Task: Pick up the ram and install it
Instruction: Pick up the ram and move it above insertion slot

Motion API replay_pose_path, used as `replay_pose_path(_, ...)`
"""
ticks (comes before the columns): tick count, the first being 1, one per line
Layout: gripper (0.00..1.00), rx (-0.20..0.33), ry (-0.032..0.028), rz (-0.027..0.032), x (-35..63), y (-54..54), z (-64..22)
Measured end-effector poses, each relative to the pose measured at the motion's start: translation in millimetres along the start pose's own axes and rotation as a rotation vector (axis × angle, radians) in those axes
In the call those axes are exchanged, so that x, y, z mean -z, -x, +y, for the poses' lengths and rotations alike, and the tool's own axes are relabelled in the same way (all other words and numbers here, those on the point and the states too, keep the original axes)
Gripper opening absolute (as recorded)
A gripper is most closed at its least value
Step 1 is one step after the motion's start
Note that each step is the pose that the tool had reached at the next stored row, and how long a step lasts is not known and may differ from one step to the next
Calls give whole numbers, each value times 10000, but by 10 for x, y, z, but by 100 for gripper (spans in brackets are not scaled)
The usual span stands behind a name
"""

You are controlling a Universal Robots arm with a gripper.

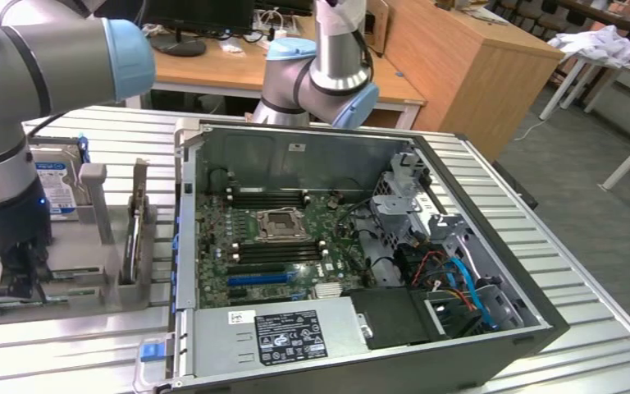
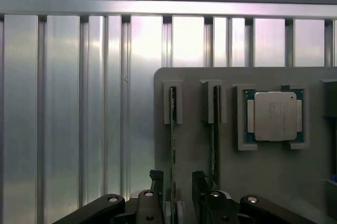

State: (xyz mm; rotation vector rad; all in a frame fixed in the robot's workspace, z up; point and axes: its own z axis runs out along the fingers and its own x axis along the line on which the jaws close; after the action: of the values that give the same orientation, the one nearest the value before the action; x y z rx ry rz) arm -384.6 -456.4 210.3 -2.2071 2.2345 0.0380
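The ram (image 2: 172, 129) is a thin green stick standing on edge in a slot of the grey holder (image 2: 200, 155). A second stick (image 2: 215, 129) stands in the slot beside it. My gripper (image 2: 176, 190) is open, and its dark fingers (image 2: 156, 184) stand on either side of the first stick's near end without closing on it. In the exterior view the gripper (image 1: 9, 275) hangs low over the holder (image 1: 75, 283), to the left of the open computer case (image 1: 348, 254). Black memory slots (image 1: 271, 197) lie on the motherboard inside.
A processor chip (image 2: 275, 116) sits in a recess of the holder beside the sticks. A hard drive (image 1: 58, 185) stands in the back of the holder. The case's power supply (image 1: 282, 332) and cables (image 1: 452, 279) crowd its near side. Ribbed metal table (image 2: 63, 103) surrounds everything.
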Motion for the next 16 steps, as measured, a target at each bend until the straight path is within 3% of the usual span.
replay_pose_path(16,36,1,-3,-29,-89,-2,-1)
